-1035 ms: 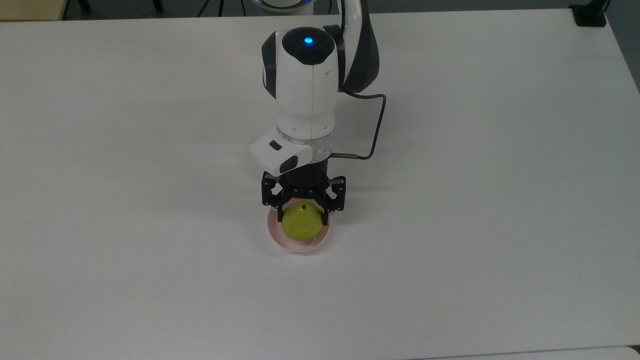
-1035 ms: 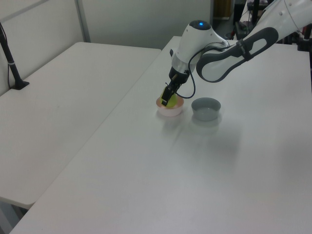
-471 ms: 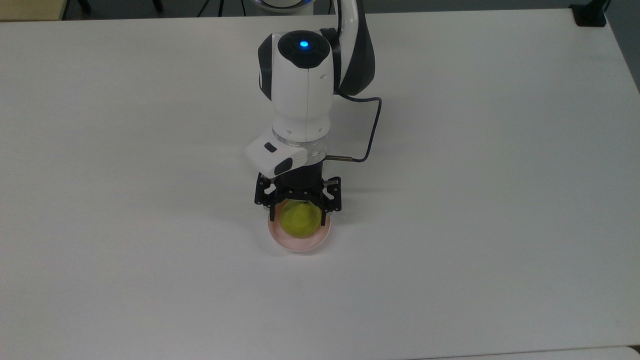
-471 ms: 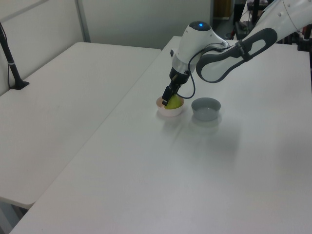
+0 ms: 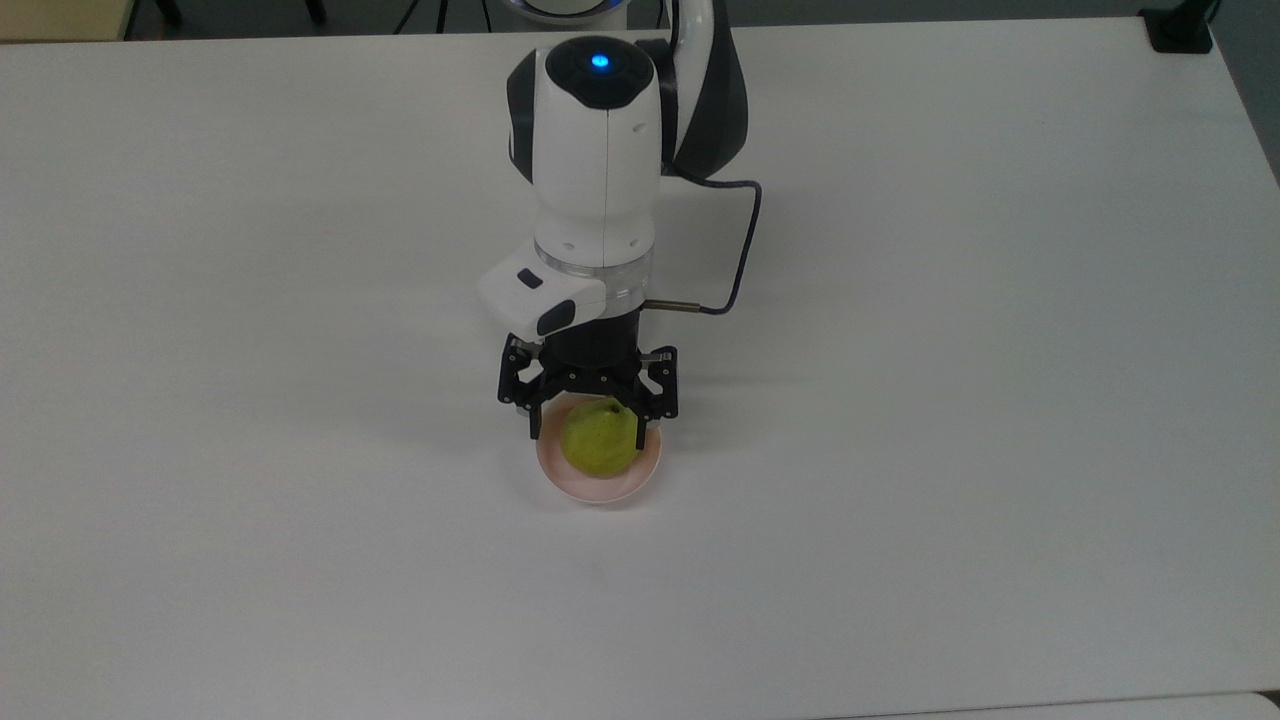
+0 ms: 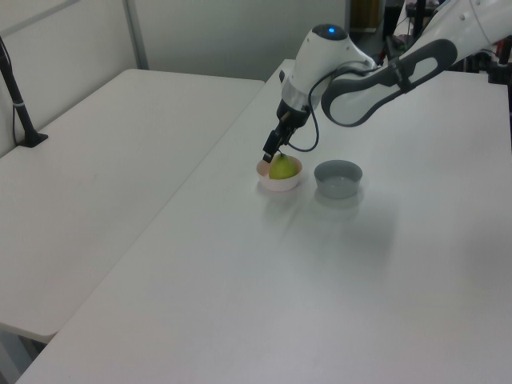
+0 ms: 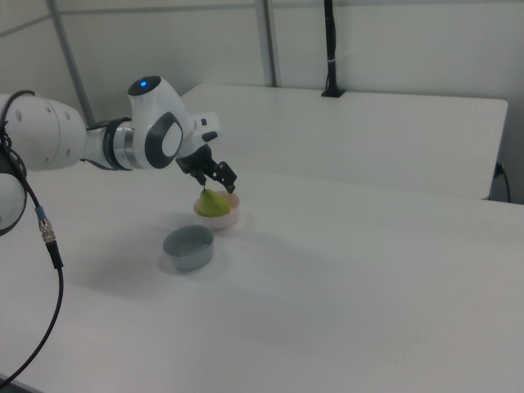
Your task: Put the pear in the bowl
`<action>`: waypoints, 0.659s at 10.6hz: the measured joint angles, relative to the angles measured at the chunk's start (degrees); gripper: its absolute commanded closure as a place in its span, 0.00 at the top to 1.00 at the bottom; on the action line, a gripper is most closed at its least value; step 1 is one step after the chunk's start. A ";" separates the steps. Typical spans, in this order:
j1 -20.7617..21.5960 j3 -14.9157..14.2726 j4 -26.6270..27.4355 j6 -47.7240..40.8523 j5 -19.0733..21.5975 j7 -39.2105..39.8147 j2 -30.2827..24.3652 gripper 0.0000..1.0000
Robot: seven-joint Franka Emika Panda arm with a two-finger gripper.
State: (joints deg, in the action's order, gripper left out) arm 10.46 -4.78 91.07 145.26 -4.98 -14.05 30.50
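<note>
1. Since the earlier frames the tool [image 5: 588, 421] has let the pear [image 5: 598, 441] go and lifted; its fingers now stand spread, holding nothing, just above and on the far side of the fruit in the top view.
2. Resting in the pink bowl [image 5: 634, 481], the pear sits roughly at the middle of the desk [image 5: 980, 420], with its narrower end up.
3. In the left view the pear [image 6: 282, 169] lies in the bowl [image 6: 277, 182] with the tool [image 6: 272, 151] hanging close over it; a grey bowl [image 6: 338, 177] stands just beside, on the left view's right.
4. In the right view the pear [image 7: 214, 204] rises above the rim of the bowl [image 7: 224, 219], and the grey bowl [image 7: 188, 246] sits nearer the camera.
5. Handling, as a judgement: the fruit looks light and firm, its skin matte and not slippery, though the round body could roll or tip.
6. A grip across the widest part of the belly, from both sides, would hold best.
7. Looks: yellow-green, faintly speckled, rounded, with a small dark spot at the top.
8. It fills much of the shallow bowl, so the task looks done.
</note>
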 measured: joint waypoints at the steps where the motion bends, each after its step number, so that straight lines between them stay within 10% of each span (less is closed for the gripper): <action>1: -0.03 -0.01 -0.20 -2.64 0.00 -0.02 -1.43 1.00; 7: -1.21 -0.12 -0.66 -30.77 0.00 1.20 -16.18 1.00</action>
State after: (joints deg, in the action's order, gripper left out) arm 9.25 -4.90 90.41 114.49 -4.99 -12.84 14.32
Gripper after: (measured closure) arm 0.000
